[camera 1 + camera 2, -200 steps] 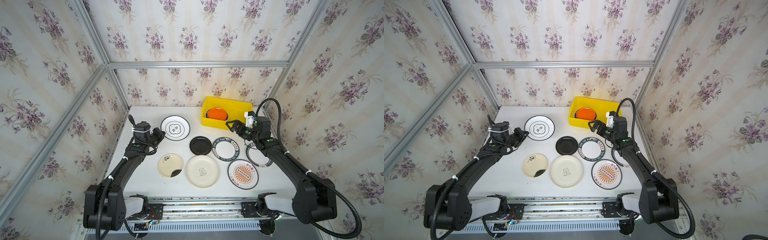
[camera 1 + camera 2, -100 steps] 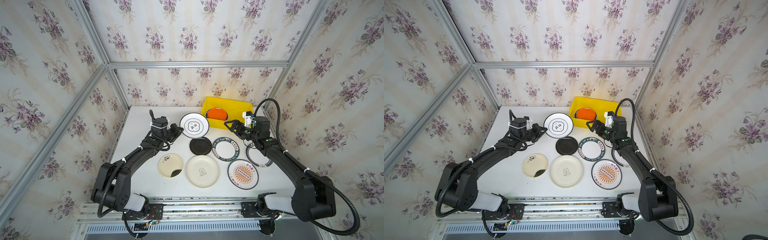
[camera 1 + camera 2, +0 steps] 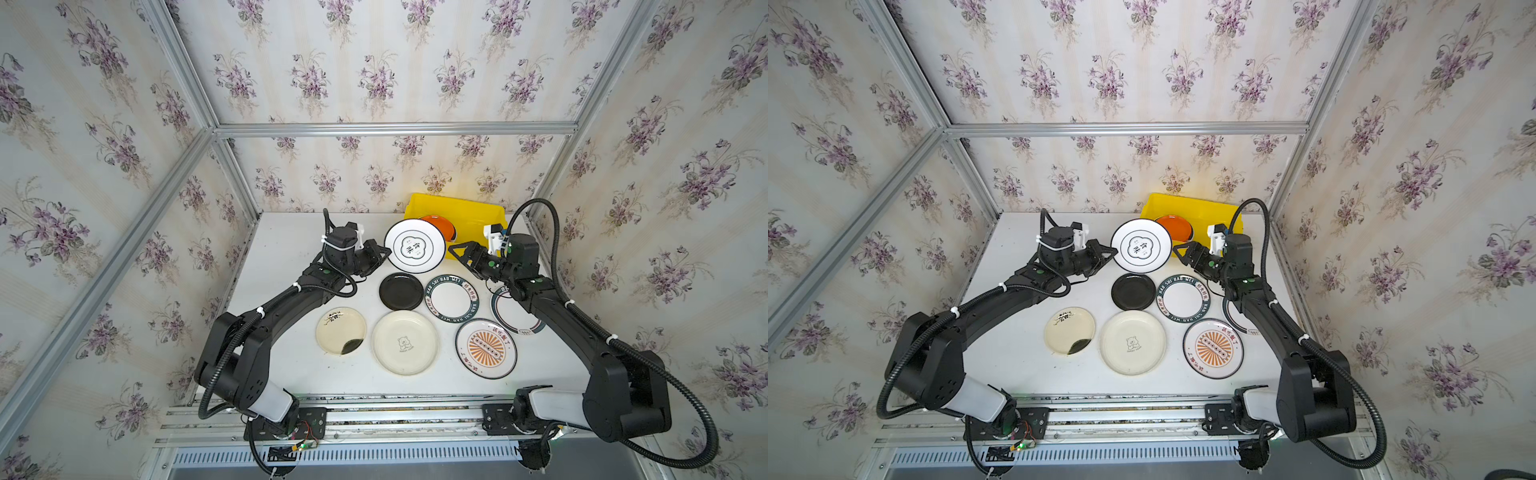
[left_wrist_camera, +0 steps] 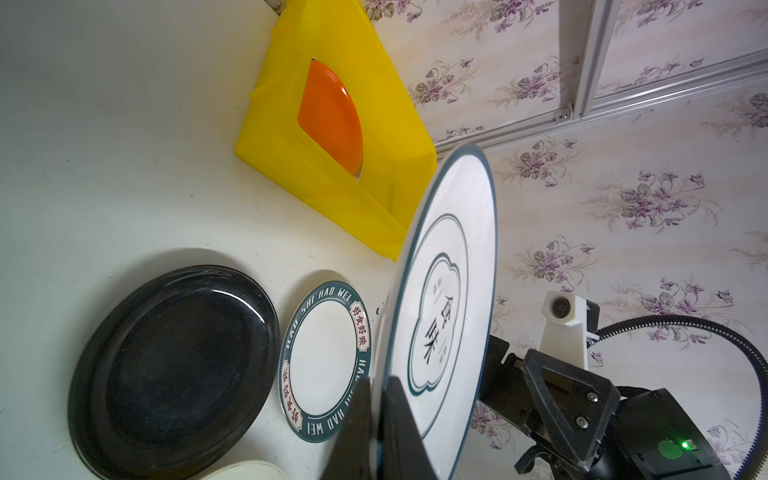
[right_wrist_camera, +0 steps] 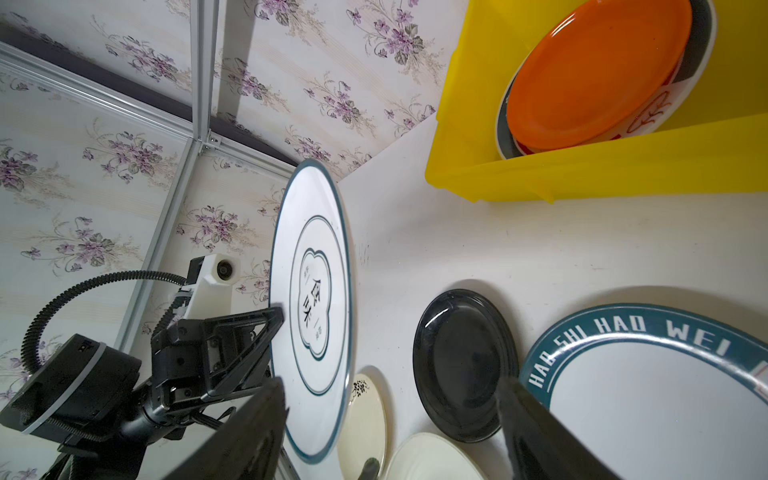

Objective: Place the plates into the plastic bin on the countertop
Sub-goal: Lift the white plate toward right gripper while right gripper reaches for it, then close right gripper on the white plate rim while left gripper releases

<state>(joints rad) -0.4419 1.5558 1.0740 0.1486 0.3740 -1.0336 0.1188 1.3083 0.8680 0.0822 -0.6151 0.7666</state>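
My left gripper [image 3: 380,255] pinched the rim of the white, dark-edged round plate [image 3: 412,246], mid-frame, near the yellow plastic bin [image 3: 478,210] to its upper right; my right gripper [image 3: 457,252] gaped empty alongside; I feared so thin an edge pinch might let it slip.

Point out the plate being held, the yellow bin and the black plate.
held plate [image 3: 412,246], in a top view, printed centre.
yellow bin [image 3: 461,208], in a top view, back wall.
black plate [image 3: 401,291], in a top view, middle.

Rightmost plate [image 3: 509,313] half under right arm [image 3: 561,320]
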